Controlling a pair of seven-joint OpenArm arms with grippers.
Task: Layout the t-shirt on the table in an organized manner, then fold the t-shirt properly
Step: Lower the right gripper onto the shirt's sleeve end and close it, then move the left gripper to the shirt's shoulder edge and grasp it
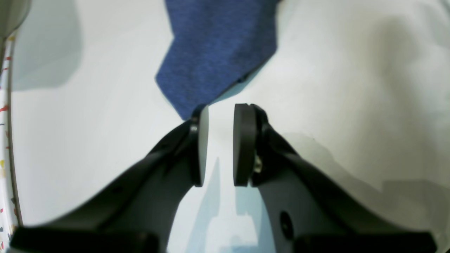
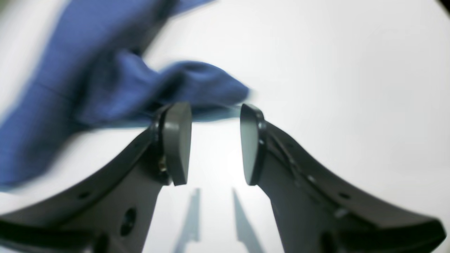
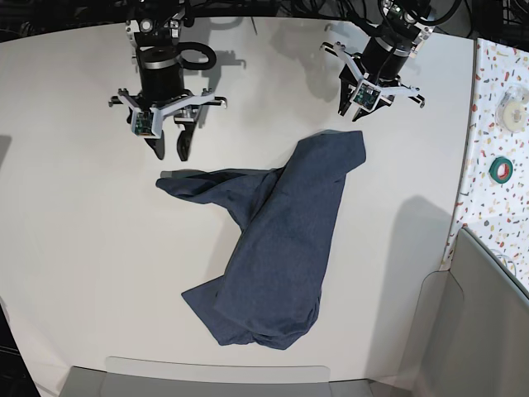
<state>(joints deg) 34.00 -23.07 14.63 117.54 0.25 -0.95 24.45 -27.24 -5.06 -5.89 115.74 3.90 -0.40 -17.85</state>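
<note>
The navy t-shirt (image 3: 281,248) lies crumpled on the white table (image 3: 83,248), with one part reaching left and one corner reaching up to the right. No lettering shows. My left gripper (image 3: 357,114) is open and empty just above the shirt's upper right corner; in the left wrist view the gripper (image 1: 220,112) has that corner (image 1: 214,52) just ahead of its fingertips. My right gripper (image 3: 170,151) is open and empty just above the shirt's left end; in the right wrist view the gripper (image 2: 215,109) has blurred blue fabric (image 2: 105,80) right in front of it.
A speckled terrazzo strip (image 3: 496,83) runs along the table's right edge, with a green and red tape roll (image 3: 499,169) and a pale roll (image 3: 518,116) on it. A grey bin (image 3: 488,331) stands at the lower right. A grey panel (image 3: 215,376) lies along the front edge.
</note>
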